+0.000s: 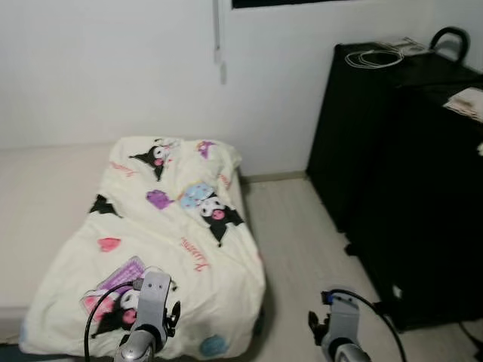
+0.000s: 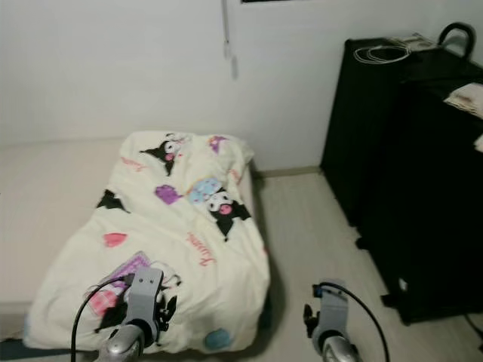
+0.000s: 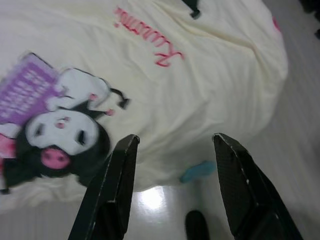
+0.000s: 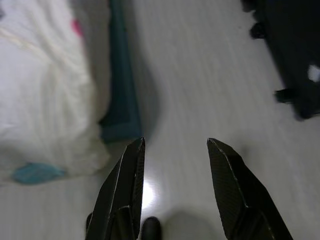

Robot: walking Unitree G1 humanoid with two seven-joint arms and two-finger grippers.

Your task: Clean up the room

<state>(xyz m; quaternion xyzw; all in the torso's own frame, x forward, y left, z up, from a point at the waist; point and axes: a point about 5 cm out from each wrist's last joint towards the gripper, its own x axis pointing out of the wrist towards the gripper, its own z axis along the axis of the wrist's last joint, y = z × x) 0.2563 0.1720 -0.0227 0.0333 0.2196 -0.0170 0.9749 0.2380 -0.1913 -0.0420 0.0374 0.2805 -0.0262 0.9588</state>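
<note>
A cream blanket (image 1: 173, 234) printed with black-and-pink cartoon figures lies rumpled over the foot of a low bed (image 1: 45, 204) and hangs over its edge. My left gripper (image 3: 172, 145) hovers open above the blanket's hanging corner (image 3: 220, 90), with nothing between its fingers. My right gripper (image 4: 175, 147) is open over the pale floor (image 4: 200, 75) beside the bed's teal base (image 4: 120, 100). Both wrists (image 1: 151, 309) (image 1: 339, 324) are low at the front of the eye views.
A tall black cabinet (image 1: 400, 181) stands along the right wall, with a white cable (image 1: 373, 56) and papers (image 1: 468, 102) on top. Between bed and cabinet runs a strip of pale floor (image 1: 302, 249). White walls close the back.
</note>
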